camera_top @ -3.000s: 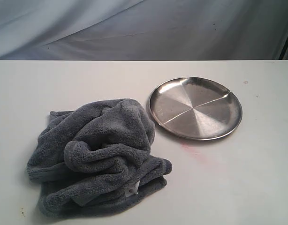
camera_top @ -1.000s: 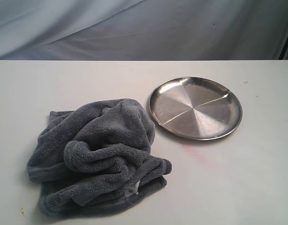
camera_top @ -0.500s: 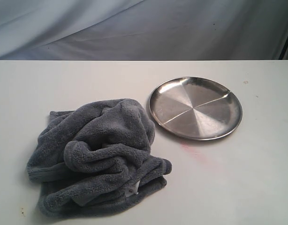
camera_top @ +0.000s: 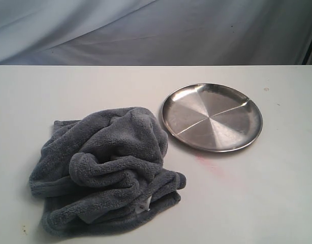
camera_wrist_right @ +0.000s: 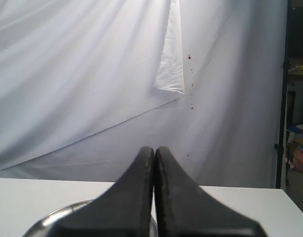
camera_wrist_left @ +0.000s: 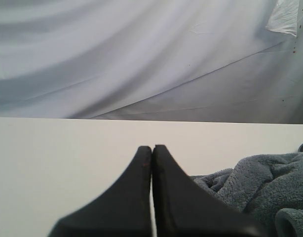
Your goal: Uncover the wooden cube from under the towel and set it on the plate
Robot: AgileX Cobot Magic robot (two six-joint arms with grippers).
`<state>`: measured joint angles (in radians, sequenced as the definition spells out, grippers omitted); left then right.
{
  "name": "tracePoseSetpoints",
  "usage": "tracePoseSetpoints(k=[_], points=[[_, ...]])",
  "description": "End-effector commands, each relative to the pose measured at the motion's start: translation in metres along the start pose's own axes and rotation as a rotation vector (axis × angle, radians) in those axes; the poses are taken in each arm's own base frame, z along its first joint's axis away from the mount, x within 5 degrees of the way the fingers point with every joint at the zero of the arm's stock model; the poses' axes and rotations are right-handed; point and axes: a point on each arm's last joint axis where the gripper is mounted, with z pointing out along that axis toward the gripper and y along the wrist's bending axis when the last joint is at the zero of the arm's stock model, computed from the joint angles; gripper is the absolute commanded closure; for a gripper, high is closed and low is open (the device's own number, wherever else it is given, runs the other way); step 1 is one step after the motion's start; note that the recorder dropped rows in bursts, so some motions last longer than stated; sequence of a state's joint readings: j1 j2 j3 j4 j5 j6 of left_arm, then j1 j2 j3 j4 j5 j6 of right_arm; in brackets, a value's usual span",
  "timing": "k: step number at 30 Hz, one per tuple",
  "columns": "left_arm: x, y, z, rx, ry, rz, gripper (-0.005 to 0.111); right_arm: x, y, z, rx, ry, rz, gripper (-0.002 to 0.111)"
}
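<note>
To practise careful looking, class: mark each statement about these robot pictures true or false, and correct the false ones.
1. The towel lies crumpled on the table. True.
2. The plate is round, shiny metal. True.
3. The wooden cube sits on the plate. False: the plate holds nothing; no cube shows.
4. The left pincer and right pincer are both shut. True.
5. The towel covers the plate. False: it lies beside it.
6. A pincer grips the towel. False: neither touches it.
</note>
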<state>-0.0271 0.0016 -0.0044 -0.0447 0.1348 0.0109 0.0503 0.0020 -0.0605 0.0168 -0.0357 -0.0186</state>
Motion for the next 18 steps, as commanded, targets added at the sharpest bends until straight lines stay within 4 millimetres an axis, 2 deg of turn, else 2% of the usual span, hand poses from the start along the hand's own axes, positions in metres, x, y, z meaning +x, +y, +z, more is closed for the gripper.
tracePoseSetpoints(k=[1,3,7,13,18], points=[[0.001,0.000,0.000,0.001,0.001,0.000,0.105,-0.038,0.000,-0.005,0.004,-0.026,-0.045,0.108],[0.001,0.000,0.000,0.001,0.001,0.000,0.105,-0.059,0.000,-0.009,0.005,-0.061,-0.054,0.108],[0.001,0.000,0.000,0.001,0.001,0.000,0.105,-0.084,-0.001,-0.004,0.008,-0.004,-0.077,0.108],[0.001,0.000,0.000,0.001,0.001,-0.002,0.105,-0.111,0.001,0.021,-0.010,0.037,-0.001,0.108],[0.001,0.000,0.000,0.001,0.001,-0.002,0.105,-0.142,0.001,0.049,-0.015,0.045,0.000,0.108]])
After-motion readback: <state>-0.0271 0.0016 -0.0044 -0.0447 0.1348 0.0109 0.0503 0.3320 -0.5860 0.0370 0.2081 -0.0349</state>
